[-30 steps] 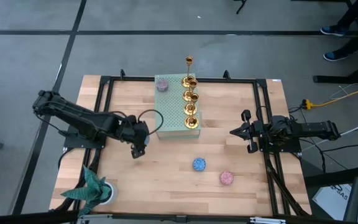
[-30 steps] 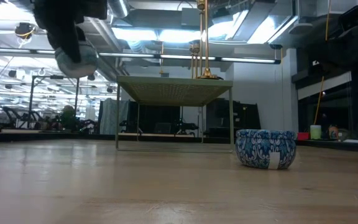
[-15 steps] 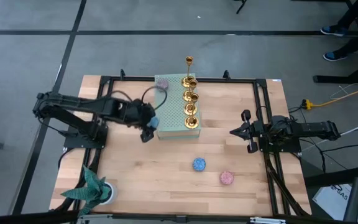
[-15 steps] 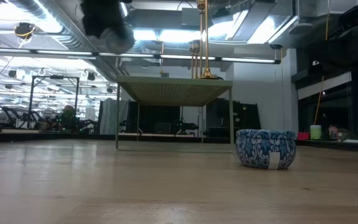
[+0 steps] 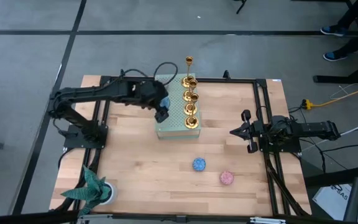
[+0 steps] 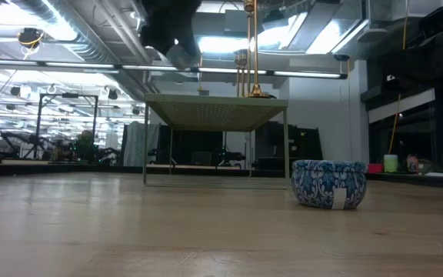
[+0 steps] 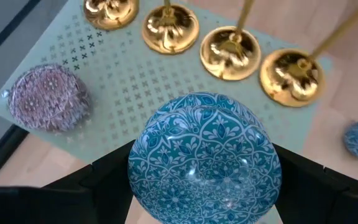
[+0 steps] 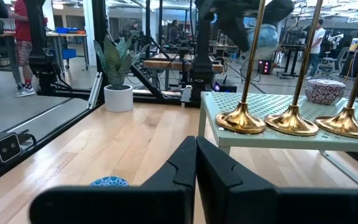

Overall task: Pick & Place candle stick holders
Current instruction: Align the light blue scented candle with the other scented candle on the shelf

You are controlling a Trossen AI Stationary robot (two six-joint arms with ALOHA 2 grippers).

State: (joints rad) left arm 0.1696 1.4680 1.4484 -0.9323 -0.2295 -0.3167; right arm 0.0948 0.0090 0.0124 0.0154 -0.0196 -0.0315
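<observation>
The left gripper (image 5: 161, 114) hangs over the pale green perforated stand (image 5: 174, 127), jaws spread wide around a blue patterned disc (image 7: 204, 157), above the stand's near-left part. The brass candle stick holders (image 7: 229, 52) stand upright in a row along the stand's right edge, stems vertical, just beyond the held disc; a pink disc (image 7: 48, 98) sits at the stand's far-left corner. Open stand surface lies below the jaws, between pink disc and holders. The right gripper (image 5: 246, 131) waits at the tabletop's right edge, fingers closed and empty, farther from the holders.
</observation>
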